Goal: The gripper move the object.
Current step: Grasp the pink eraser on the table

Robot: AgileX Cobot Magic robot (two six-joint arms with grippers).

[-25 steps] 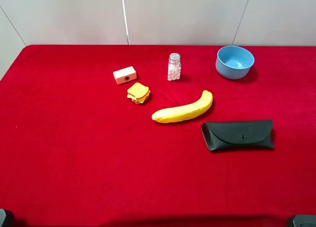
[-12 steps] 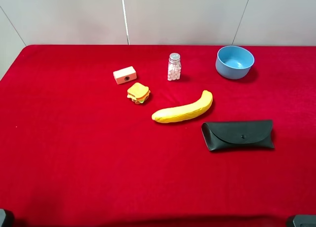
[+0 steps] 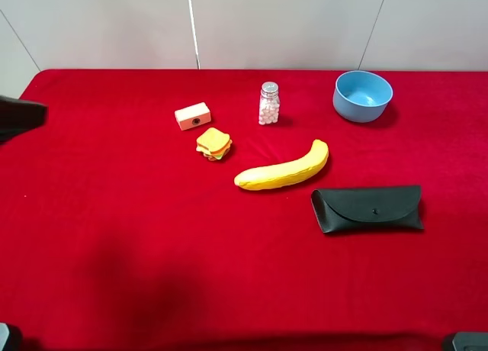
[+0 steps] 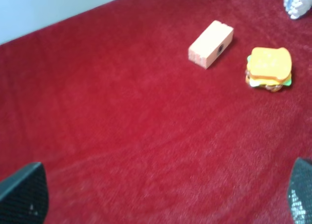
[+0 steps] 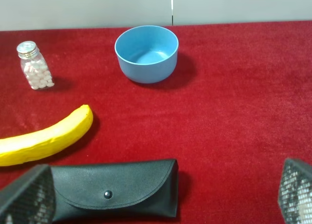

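Left end effector: fingers spread wide with nothing between them, over bare red bench, well apart from the cream block. The block lies flat toward the far side of the bench, dark round hole on its front face, just beside the toy sandwich at that toy's 11 o'clock and at 9 o'clock of the pill bottle, touching neither. Right end effector: fingers likewise spread and empty, the black case nearest to it, the banana and blue bowl farther off.
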